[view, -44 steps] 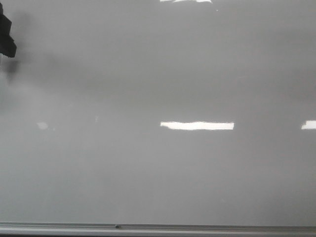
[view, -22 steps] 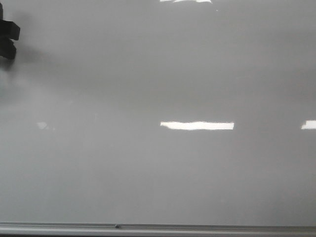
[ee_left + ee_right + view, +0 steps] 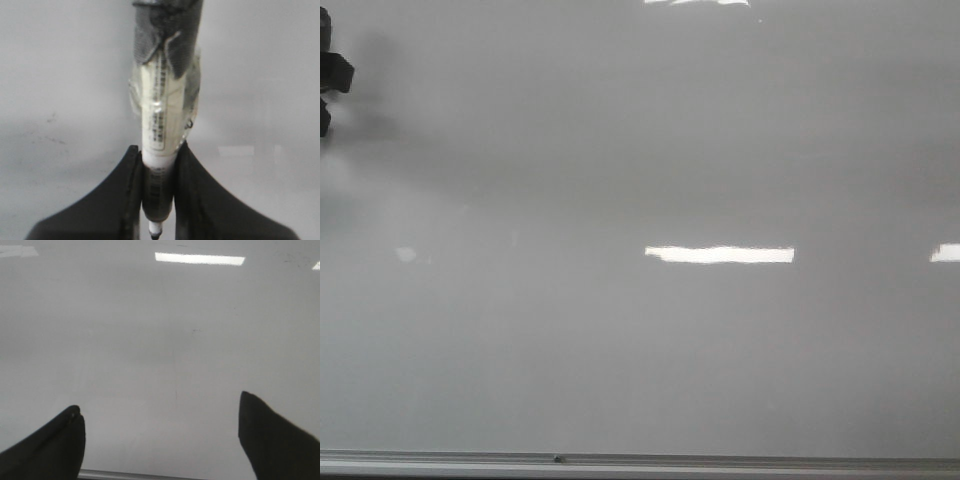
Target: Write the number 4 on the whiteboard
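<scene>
Whiteboard (image 3: 650, 170): pale grey, glossy, filled nearly the whole front view; grey frame strip (image 3: 640, 464) along its lower edge. Bright rectangular reflections (image 3: 719, 254) across the surface. No marker line visible anywhere on it in the front view, only faint smudges.

Left gripper (image 3: 159, 165): clenched on a marker (image 3: 161, 120), barrel pale with printed text, far end wrapped in dark tape, squeezed between the two black fingers (image 3: 125, 195). Seen in the front view only as a dark shape (image 3: 332, 85) at the far left edge, over the upper part of the board.

Right gripper (image 3: 160, 412): released, fingers spread wide, nothing between them, held over bare board near the frame strip.
</scene>
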`<state>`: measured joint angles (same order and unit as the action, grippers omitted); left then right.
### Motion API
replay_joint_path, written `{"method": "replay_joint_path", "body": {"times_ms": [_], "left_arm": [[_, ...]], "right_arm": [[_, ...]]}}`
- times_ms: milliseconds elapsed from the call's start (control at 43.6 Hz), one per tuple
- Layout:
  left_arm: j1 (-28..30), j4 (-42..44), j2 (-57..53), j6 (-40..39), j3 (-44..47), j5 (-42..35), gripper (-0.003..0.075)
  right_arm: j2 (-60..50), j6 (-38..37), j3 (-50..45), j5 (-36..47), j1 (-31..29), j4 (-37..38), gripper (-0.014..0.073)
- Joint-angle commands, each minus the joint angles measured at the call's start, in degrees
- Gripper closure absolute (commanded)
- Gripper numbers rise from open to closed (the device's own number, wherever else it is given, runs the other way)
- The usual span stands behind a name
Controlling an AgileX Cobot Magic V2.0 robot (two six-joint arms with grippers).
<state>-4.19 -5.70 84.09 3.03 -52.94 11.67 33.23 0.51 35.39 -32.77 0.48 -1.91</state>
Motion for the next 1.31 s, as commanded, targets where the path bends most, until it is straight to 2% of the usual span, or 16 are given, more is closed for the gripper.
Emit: {"method": "replay_joint_path", "body": {"times_ms": [0,115,252,413,482,666,918,1125,1285], "left_arm": [[-0.4,0.6,-7.2,-0.2,-1.9,3.0,0.0741],[-2.2,0.6,-13.2,4.3,-3.8,15.1,0.0741],[-8.5,-0.2,-17.9,12.0,-7.5,29.0,0.0741],[-18.8,-0.7,-18.7,17.6,-11.5,40.5,0.0741],[-23.6,-0.7,-18.3,20.1,-12.7,42.9,0.0741],[-33.9,-0.8,-15.4,24.5,-14.2,44.0,0.0741],[-43.9,-0.8,-8.7,30.2,-17.8,44.2,0.0741],[-48.2,-0.7,-6.4,32.0,-19.3,43.6,0.0741],[-48.6,-0.4,-6.4,32.2,-19.8,43.4,0.0741]], "right_arm": [[0.9,0.1,3.9,-0.4,-0.1,-0.2,-0.0046],[2.7,0.1,8.9,-8.7,-0.1,-0.6,-0.0046],[6.7,2.0,14.8,-17.0,-0.1,-1.5,-0.0046],[13.1,14.2,20.4,-25.9,0.5,-10.0,-0.0046],[15.8,19.7,22.0,-27.6,1.8,-14.2,-0.0046],[22.5,36.2,24.7,-28.4,8.4,-23.0,-0.0046],[28.9,48.9,27.1,-28.0,22.1,-23.3,-0.0046],[31.2,51.9,27.8,-22.3,32.2,-24.1,-0.0046],[31.6,53.1,27.8,-18.6,36.2,-24.2,-0.0046]]}}
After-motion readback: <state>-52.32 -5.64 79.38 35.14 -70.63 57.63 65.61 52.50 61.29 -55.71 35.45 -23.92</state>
